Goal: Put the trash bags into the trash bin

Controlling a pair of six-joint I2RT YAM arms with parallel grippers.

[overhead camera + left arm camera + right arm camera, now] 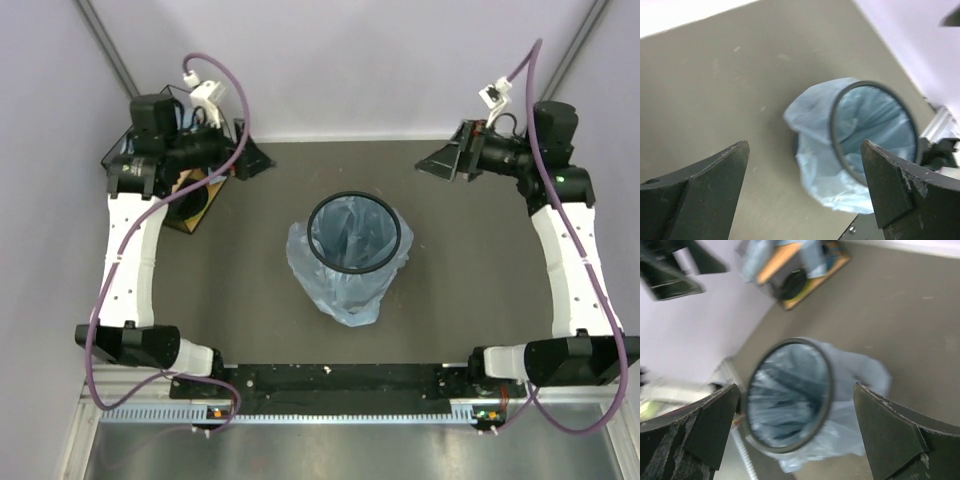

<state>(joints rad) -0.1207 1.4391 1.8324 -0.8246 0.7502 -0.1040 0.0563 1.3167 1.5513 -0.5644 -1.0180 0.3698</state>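
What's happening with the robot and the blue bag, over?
Left gripper, right gripper: jaws open, empty. Trash bag lining the trash bin, edges draped outside, black ring on rim. Basket far left, apart from the bin. Over.

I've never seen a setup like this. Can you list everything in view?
trash bag: one, light blue, lining the bin and draped down its outside
trash bin: one, only its black rim shows, table centre
basket: one, black with wooden base, far left
table: one, dark grey
left arm: one, white and black
right arm: one, white and black
left fingers: two, black, apart, empty
right fingers: two, black, apart, empty
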